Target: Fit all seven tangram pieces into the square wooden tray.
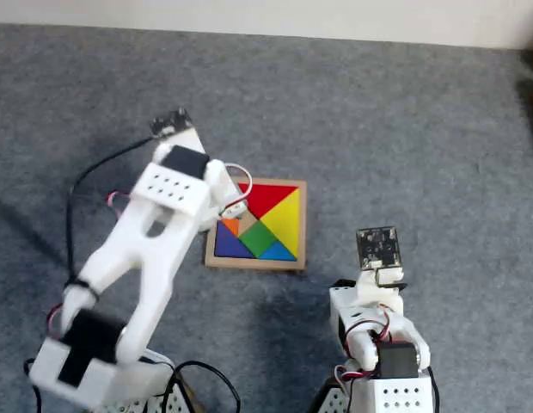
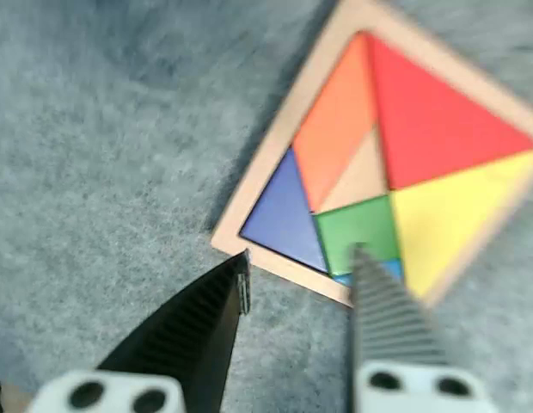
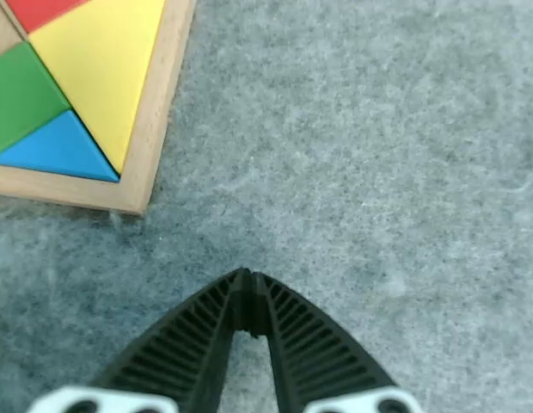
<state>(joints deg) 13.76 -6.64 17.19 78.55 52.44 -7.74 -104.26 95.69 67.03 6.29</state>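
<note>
The tray (image 1: 303, 225) lay near the middle of the grey carpet (image 1: 404, 112), flat and square to the table. Inside it were a red triangle (image 2: 438, 120), a yellow triangle (image 2: 456, 215), a green square (image 2: 357, 232), an orange piece (image 2: 335, 129), a purple triangle (image 2: 284, 215) and a small blue triangle (image 3: 64, 146), all seated flush. Between orange and green was a tan patch (image 2: 361, 176); I could not tell whether it was a bare-wood piece or an unfilled slot.

In the high view the left arm reached over the tray's 9 o'clock side. The left gripper (image 2: 301, 254) hung above a corner of the tray with its jaws spread and nothing between them. The right gripper (image 3: 249, 274) sat at about the tray's 4 o'clock, over bare carpet and apart from the rim, with its jaws pressed together on nothing.

The pieces looked like thin, stiff, light wood with smooth paint, so probably a bit slippery under ribbed fingers. Seated flush, they offered no side to pinch; nudging from above would likely be the only way to shift them. A loose piece would best be taken across two opposite edges near its middle. The tray itself seemed rigid and light, and a push on its rim could slide it, though the carpet should give some grip.
</note>
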